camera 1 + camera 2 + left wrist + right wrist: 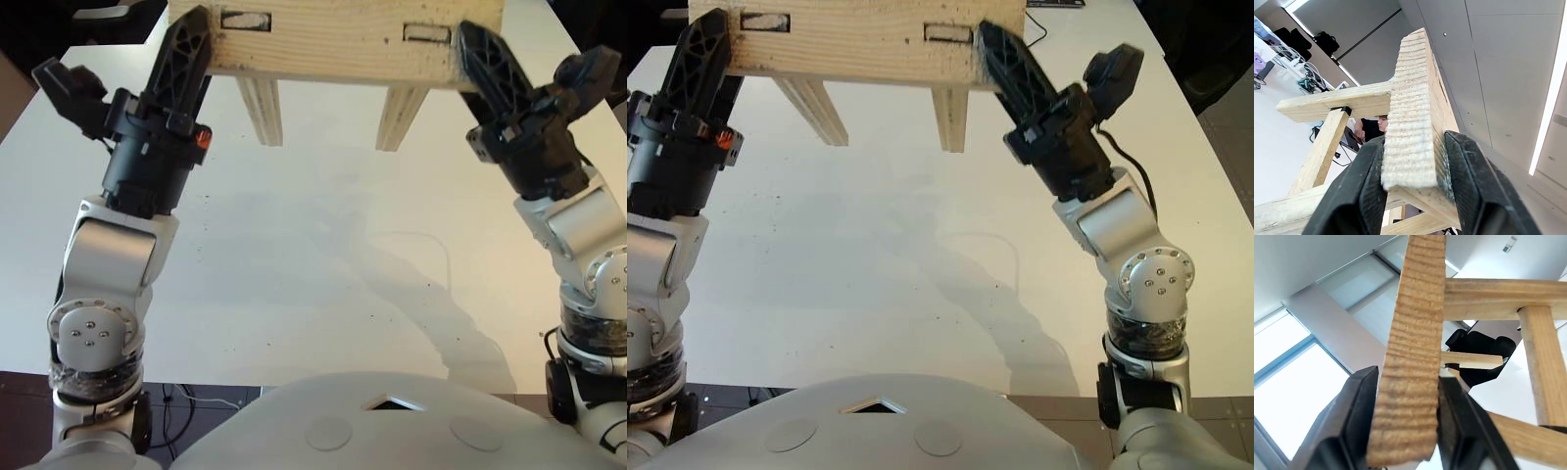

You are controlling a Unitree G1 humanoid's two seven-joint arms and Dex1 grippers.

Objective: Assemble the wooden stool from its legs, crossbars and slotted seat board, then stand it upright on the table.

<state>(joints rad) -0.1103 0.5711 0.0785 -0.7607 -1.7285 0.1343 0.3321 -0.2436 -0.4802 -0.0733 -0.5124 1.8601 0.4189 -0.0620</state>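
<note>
The assembled stool was held between the two arms at the far side of the white worktop (pixel 323 284), seat uppermost. Its slotted seat board (pixel 338 41) ran crosswise from one arm to the other, with two rectangular slots (pixel 245 20) in the face turned toward the robot. Two pale legs (pixel 262 110) came down from beneath the board toward the worktop. Whether their feet touched the surface could not be told.

The left gripper (pixel 194 39) was clamped on the left end of the board. In the left wrist view its black ribbed fingers (pixel 1352 196) pressed flat against both faces of the wood, with the end grain standing between them. Beyond, a leg (pixel 1332 103) ran out from the board and a crossbar (pixel 1320 152) was joined to it.

The right gripper (pixel 482 51) had the right end of the board in the same way. In the right wrist view its fingers (pixel 1352 416) were closed tight on either face, with a leg (pixel 1498 298) and a crossbar (pixel 1542 362) in view past the board
</note>
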